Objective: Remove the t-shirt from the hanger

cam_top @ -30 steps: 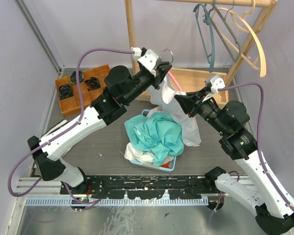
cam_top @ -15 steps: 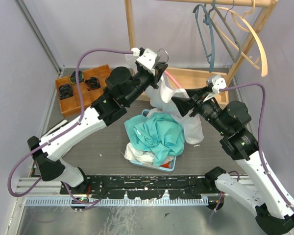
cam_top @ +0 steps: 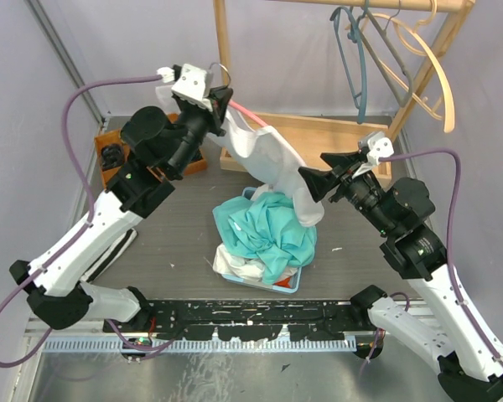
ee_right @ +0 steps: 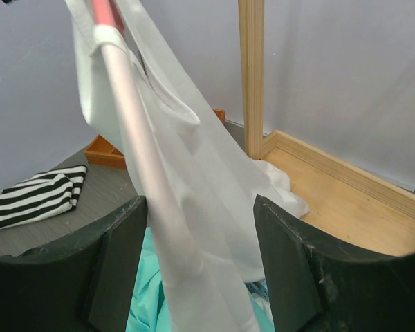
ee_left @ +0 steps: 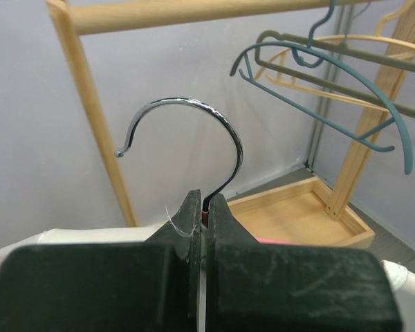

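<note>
Comparing with a second ago: left arm [cam_top: 126, 213] now stands higher and further left, clear of the blue basket [cam_top: 292, 286] on the tabletop [cam_top: 176, 251], with the hanger [cam_top: 239, 107] carried along. White t-shirt [cam_top: 264, 151], earlier bunched above the basket, is now drawn into a slanted band from upper left down to the right end effector [cam_top: 308, 182]. Its lower end hangs over the teal cloth [cam_top: 264, 230]. Shirt is still on the hanger; the pink hanger arm runs inside it. Left end effector [ee_left: 203, 207] is pressed together, pinching the neck of the metal hook [ee_left: 225, 135]. Right end effector, nearly closed before, is now spread, with shirt and hanger arm passing between its fingers [ee_right: 117, 242].
</note>
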Controlling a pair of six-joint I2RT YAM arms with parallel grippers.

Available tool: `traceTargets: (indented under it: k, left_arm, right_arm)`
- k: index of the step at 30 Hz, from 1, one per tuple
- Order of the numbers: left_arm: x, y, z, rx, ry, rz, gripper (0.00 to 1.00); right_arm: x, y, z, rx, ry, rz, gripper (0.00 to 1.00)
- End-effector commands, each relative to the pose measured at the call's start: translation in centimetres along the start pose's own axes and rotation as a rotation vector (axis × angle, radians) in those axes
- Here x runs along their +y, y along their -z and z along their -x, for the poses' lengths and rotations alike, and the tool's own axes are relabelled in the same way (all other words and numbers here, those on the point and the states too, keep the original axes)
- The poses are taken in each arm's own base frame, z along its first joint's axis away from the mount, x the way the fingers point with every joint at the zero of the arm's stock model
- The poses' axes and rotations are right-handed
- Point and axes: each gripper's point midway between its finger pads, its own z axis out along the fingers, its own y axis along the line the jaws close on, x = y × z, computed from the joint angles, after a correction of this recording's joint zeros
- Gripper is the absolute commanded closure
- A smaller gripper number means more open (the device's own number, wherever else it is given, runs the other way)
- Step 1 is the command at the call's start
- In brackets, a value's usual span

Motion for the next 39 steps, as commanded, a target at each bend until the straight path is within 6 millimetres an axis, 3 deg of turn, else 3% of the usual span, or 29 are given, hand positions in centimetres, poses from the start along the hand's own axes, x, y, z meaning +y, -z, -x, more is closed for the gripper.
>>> traceTargets:
  k: [1, 7, 12, 24, 27, 33, 36, 39]
  left_arm:
    - [2.7, 1.8, 3.5, -0.074, 0.024, 0.064, 1.0]
    - [3.6, 2.2, 4.6, -0.082, 0.03, 0.086, 1.0]
    - [3.8, 2.2, 5.1, -0.089, 0.037, 0.092, 1.0]
    - [5.0, 1.8, 6.7, -0.103, 0.033, 0.148, 1.0]
    - [5.0, 2.0, 7.0, -0.112, 0.046, 0.143, 1.0]
    - [5.5, 2.4, 7.9, -0.128, 0.045, 0.162, 1.0]
    - [6.0, 2.6, 8.4, -0.14, 0.049, 0.191, 1.0]
    - [7.2, 3.2, 9.4, -0.168, 0.063, 0.246, 1.0]
  right_arm:
    - [-0.4, 0.3, 0.6, -0.03, 0.027, -0.023, 0.32]
    - [-0.1, -0.1, 0.1, -0.022, 0.024, 0.001, 0.33]
    - [0.5, -0.7, -0.2, -0.01, 0.02, 0.04, 0.47]
    - [0.9, -0.6, -1.6, 0.02, 0.021, 0.067, 0.44]
    - [0.6, -0.8, -2.1, 0.033, 0.021, 0.054, 0.56]
    - [0.1, -0.9, -2.5, 0.034, 0.014, 0.027, 0.95]
    - [-0.5, -0.9, -2.8, 0.035, 0.003, -0.007, 0.99]
    - [-3.0, -1.1, -3.7, 0.059, -0.028, -0.151, 0.99]
